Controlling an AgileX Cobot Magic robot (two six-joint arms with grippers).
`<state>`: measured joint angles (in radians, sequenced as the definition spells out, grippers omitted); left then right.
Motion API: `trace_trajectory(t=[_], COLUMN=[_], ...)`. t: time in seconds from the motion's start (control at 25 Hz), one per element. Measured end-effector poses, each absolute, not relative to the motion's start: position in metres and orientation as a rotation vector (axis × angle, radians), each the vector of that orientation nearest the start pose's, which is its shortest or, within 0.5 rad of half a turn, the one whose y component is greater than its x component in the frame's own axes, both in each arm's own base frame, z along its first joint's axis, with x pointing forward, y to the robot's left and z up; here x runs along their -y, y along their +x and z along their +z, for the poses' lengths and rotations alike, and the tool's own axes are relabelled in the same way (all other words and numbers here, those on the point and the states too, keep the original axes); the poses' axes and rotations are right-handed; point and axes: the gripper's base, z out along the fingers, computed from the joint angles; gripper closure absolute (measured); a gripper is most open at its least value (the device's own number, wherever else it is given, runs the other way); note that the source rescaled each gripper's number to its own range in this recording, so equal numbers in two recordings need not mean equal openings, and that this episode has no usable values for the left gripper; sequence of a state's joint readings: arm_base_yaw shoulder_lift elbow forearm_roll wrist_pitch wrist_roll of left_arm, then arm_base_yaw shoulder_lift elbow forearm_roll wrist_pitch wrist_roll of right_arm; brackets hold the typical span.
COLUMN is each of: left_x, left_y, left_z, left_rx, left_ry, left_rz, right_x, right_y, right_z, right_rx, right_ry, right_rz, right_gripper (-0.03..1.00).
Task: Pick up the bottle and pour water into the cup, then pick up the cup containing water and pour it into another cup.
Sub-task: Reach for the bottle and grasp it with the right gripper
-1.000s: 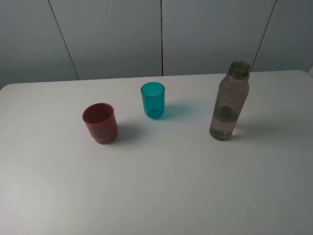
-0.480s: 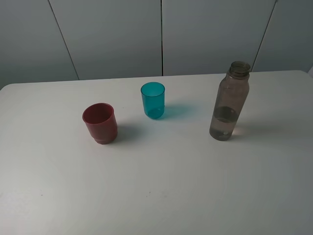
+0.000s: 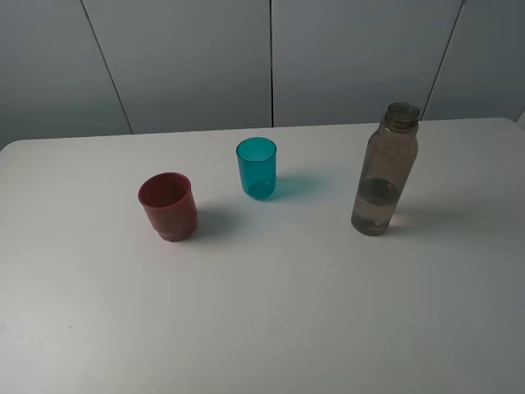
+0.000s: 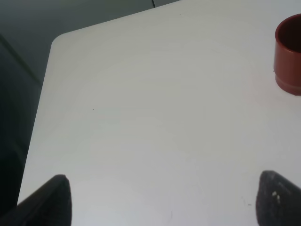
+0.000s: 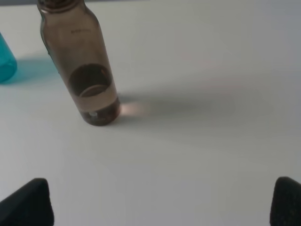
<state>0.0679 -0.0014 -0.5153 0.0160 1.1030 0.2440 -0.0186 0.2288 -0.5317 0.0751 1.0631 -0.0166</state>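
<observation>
The tall smoky grey-brown bottle (image 3: 384, 171) stands upright and capless on the right of the white table, with some water in its lower part; it also shows in the right wrist view as bottle (image 5: 87, 70). The teal cup (image 3: 257, 167) stands at the middle back, its edge cup (image 5: 5, 61) visible. The dark-red cup (image 3: 168, 206) sits to the left, also seen as red cup (image 4: 289, 54). Neither arm appears in the exterior high view. My left gripper (image 4: 160, 202) is open over bare table, far from the red cup. My right gripper (image 5: 160, 202) is open, short of the bottle.
The white table (image 3: 271, 312) has a rounded far-left corner (image 4: 56, 40) with dark floor beyond it. Grey wall panels (image 3: 271, 57) rise behind the table's back edge.
</observation>
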Motion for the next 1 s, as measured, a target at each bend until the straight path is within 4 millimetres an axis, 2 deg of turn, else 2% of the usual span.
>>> trace_trajectory(t=[0.2,0.36,0.48,0.56,0.72,1.0], left_x=[-0.001,-0.001,-0.001,-0.001,-0.001,-0.001], left_y=[-0.009,-0.009,-0.009,-0.009,-0.009,-0.009], left_z=[0.278,0.278,0.278,0.278,0.278,0.278], left_rx=[-2.069,-2.069,-2.069,-2.069,-2.069,-2.069], left_ry=[0.181,0.181,0.181,0.181,0.181,0.181], left_rz=[0.211,0.211,0.211,0.211,0.211,0.211], right_x=[-0.007,-0.006,-0.014,-0.024,-0.047,-0.061], right_y=[0.078,0.11,0.126,0.134,0.142,0.156], right_z=[0.299,0.296,0.293,0.285,0.256,0.209], right_rx=[-2.235,-2.229,-2.222,-2.213,-2.259,-2.304], right_ry=[0.037,0.029,-0.062,-0.14,-0.309,-0.342], right_rz=[0.123,0.117,0.136,0.169,0.237,0.253], right_gripper=[-0.03,-0.03,-0.03,-0.03,-0.03,-0.03])
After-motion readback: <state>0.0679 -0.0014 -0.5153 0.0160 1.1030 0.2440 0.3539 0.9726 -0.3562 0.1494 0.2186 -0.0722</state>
